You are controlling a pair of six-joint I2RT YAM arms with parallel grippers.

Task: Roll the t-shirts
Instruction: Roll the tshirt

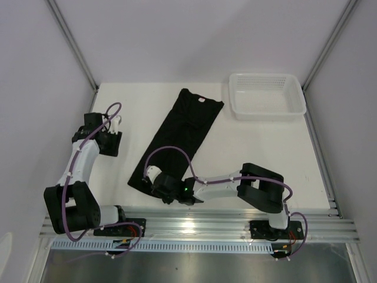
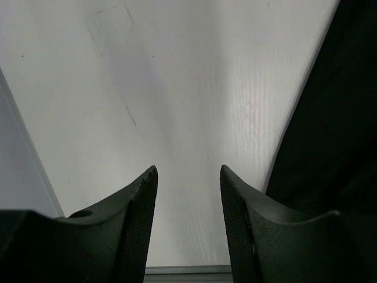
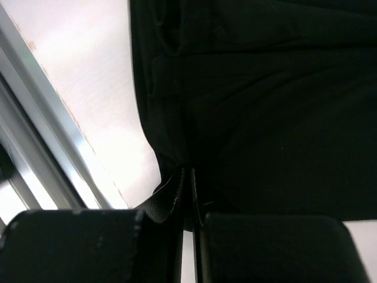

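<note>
**A:** Where does the t-shirt (image 1: 177, 138) lie?

**B:** On the white bench (image 1: 265, 159), about mid-width and set on a slant. The neck end points to the far side, the hem end to the near metal rail (image 1: 235, 223). The cloth is plain black, matte and soft, folded lengthwise into a long narrow band. A small light label (image 1: 202, 100) marks the neck.

**A:** And its surface?

**B:** Mostly flat, with shallow creases. The right wrist view shows layered folds near the hem corner.

**A:** The right hand (image 3: 189, 172)?

**B:** It sits low at the near end of the band. Its two dark fingers are pressed almost together, with the black hem edge pinched between their tips.

**A:** The left hand (image 2: 188, 172)?

**B:** It is well apart from the other, at the left of the bench, beside the shirt's long edge. Its fingers (image 2: 141, 230) are parted to a moderate gap with nothing in it. Their inner faces are finely ridged and the tips taper. Below them is bare bench, smooth, with faint thin scratch marks.

**A:** Other items?

**B:** A white plastic mesh basket (image 1: 267, 96), rectangular with rounded corners, stands at the far right. It is near the neck end but not touching it.
</note>
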